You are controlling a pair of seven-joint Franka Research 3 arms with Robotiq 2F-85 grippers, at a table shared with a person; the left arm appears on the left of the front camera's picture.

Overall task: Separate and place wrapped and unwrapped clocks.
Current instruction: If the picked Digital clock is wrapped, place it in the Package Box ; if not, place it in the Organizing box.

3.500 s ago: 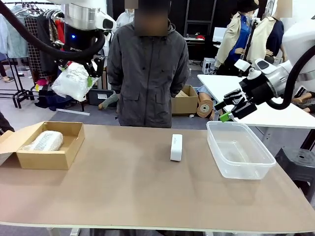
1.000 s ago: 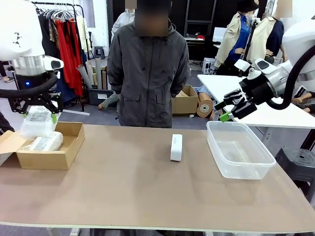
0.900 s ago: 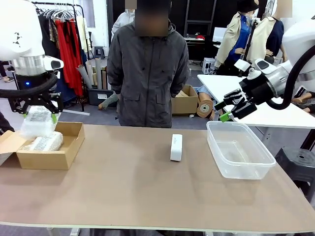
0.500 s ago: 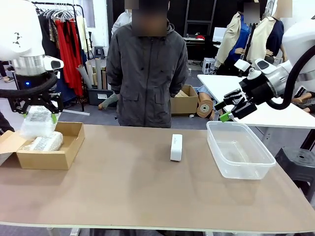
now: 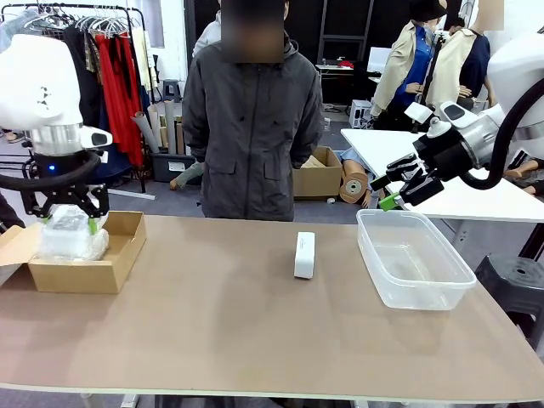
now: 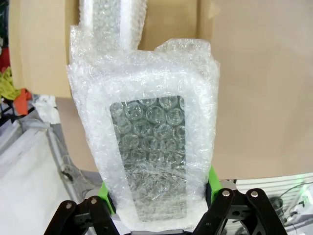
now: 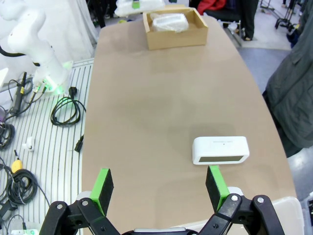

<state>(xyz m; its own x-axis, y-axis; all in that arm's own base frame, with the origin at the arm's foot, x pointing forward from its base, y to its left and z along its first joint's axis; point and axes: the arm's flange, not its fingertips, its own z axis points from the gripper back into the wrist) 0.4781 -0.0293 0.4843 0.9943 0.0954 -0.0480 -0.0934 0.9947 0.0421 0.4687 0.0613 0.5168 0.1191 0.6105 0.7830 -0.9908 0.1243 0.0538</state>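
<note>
Lowered since a second ago, left gripper (image 5: 70,223) clamps lumpy white bubble-wrap bundle (image 5: 72,244), now above brown cardboard box (image 5: 85,276). Right gripper (image 5: 384,194) wide apart, empty. Smooth white rectangular block (image 5: 304,254) stands mid-table.

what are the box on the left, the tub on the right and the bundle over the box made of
Box: brown cardboard, matte, with a folded-out flap.
Tub: clear, fairly glossy plastic; the table shows through its walls.
Bundle: clear bubble wrap, its round air cells plain to see, around a white casing with a dark face, probably plastic.
</note>
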